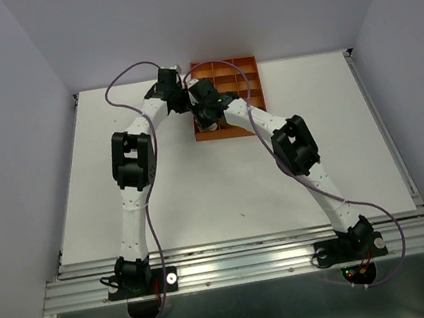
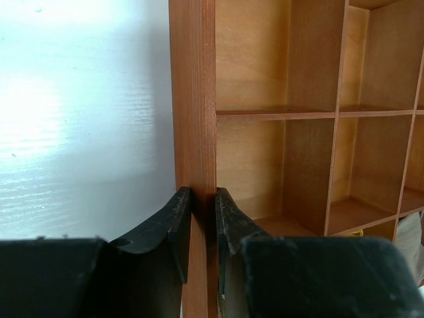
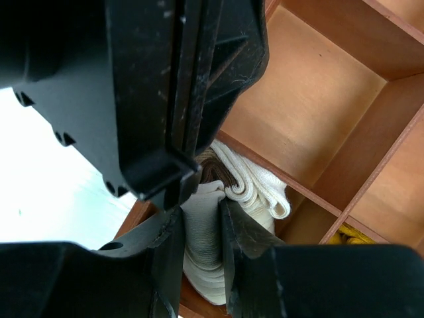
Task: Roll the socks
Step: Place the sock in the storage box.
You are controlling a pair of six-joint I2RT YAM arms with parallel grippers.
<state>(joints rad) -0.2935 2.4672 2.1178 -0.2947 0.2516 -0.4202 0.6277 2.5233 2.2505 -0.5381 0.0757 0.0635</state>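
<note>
The brown-cream-white sock [image 3: 255, 182] is rolled up and sits in a near-left compartment of the orange tray [image 3: 311, 86]. My right gripper [image 3: 202, 209] is shut on the roll's cream part, inside that compartment. My left gripper [image 2: 202, 199] is shut on the tray's left outer wall [image 2: 193, 99]. In the top view both grippers meet at the tray's near-left corner, the left gripper [image 1: 179, 91] beside the right gripper [image 1: 204, 116]. A scrap of mustard yellow [image 3: 351, 235] shows in the adjoining compartment. The taupe sock is partly in view.
The tray [image 1: 234, 71] stands at the back centre of the white table [image 1: 122, 205], and its far compartments look bare. The left gripper's black body [image 3: 165, 79] hangs close over my right gripper. Grey walls close off the table's back and sides.
</note>
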